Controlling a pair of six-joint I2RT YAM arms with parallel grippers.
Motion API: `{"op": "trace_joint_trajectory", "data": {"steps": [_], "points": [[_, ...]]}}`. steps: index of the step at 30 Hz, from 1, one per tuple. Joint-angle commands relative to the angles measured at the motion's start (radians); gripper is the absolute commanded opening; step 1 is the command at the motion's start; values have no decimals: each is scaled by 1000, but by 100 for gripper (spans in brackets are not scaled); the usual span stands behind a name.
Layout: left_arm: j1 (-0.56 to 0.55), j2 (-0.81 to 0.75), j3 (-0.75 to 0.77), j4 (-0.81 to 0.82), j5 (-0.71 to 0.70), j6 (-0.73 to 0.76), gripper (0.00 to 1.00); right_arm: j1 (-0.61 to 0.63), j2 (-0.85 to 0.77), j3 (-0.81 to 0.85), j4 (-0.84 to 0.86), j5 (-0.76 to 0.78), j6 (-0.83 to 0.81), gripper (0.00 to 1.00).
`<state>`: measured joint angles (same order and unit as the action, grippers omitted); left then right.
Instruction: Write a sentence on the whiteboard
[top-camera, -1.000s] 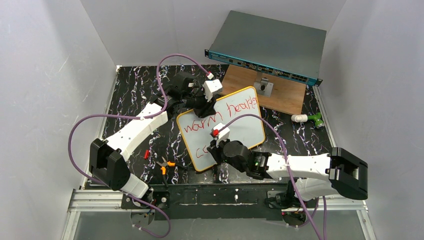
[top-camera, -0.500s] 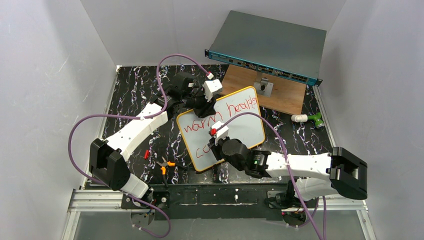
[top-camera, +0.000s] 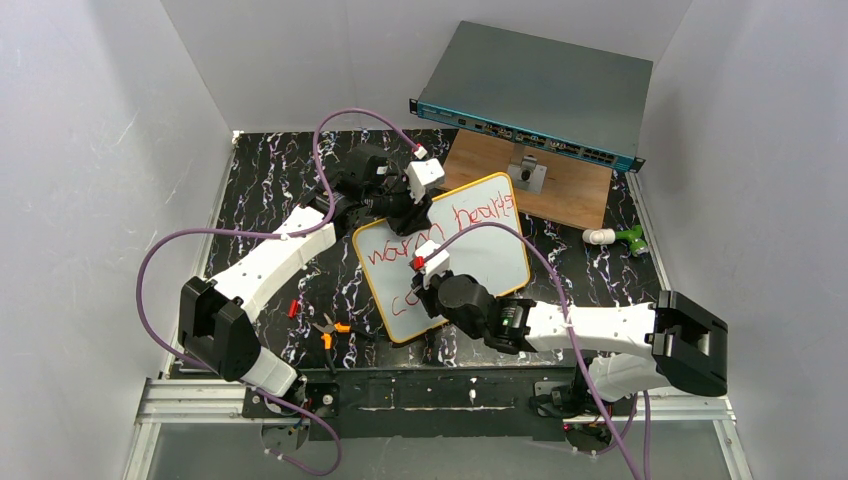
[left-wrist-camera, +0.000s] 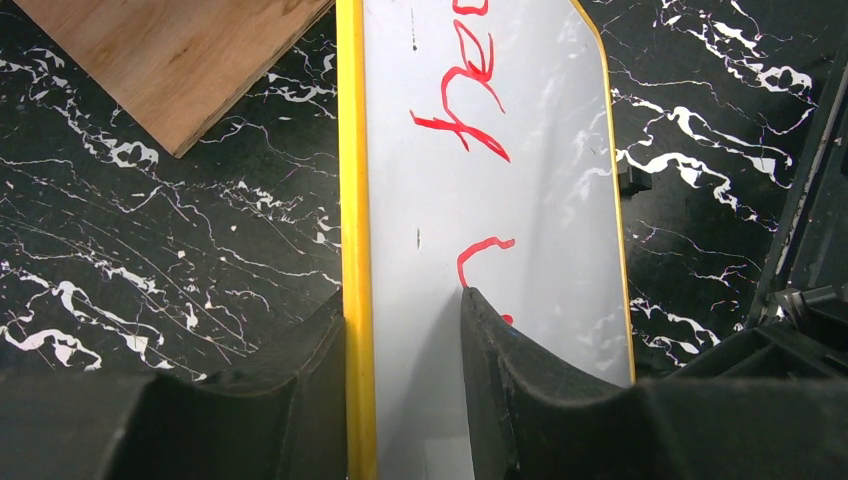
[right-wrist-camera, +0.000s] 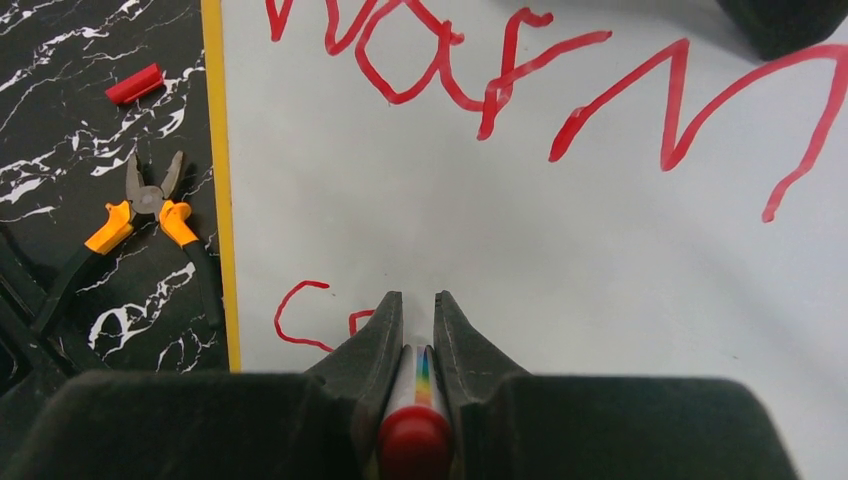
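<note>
Item: right gripper (right-wrist-camera: 418, 300) is clamping red marker (right-wrist-camera: 415, 438) over whiteboard (right-wrist-camera: 600, 250), left gripper (left-wrist-camera: 402, 310) is pinching its edge; probable hazard, board sliding under pen pressure, skewing sentence (right-wrist-camera: 492, 100).

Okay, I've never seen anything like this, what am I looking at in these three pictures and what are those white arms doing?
Two white robot arms are bolted to a black marbled table. One picture looks down from above; the other two come from a camera on each wrist. The left arm's fingers clamp the edge of the yellow-rimmed white whiteboard. The right arm's fingers hold a red-ended marker over it, near red handwritten lettering. Orange-handled pliers, a grey box with a teal front and a wooden board also sit there.
</note>
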<state>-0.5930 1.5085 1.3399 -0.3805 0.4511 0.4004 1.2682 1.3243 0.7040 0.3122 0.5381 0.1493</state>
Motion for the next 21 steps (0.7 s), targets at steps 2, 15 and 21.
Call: {"op": "trace_joint_trajectory", "data": {"steps": [2,15,21], "points": [[-35,20,-54,-127,-80,129,0,-32,20,60,103,60,-55,1],[-37,17,-52,-131,-85,131,0,-31,23,65,115,4,-54,1],[-37,16,-46,-135,-87,132,0,-32,-33,29,117,-20,-33,1]]}}
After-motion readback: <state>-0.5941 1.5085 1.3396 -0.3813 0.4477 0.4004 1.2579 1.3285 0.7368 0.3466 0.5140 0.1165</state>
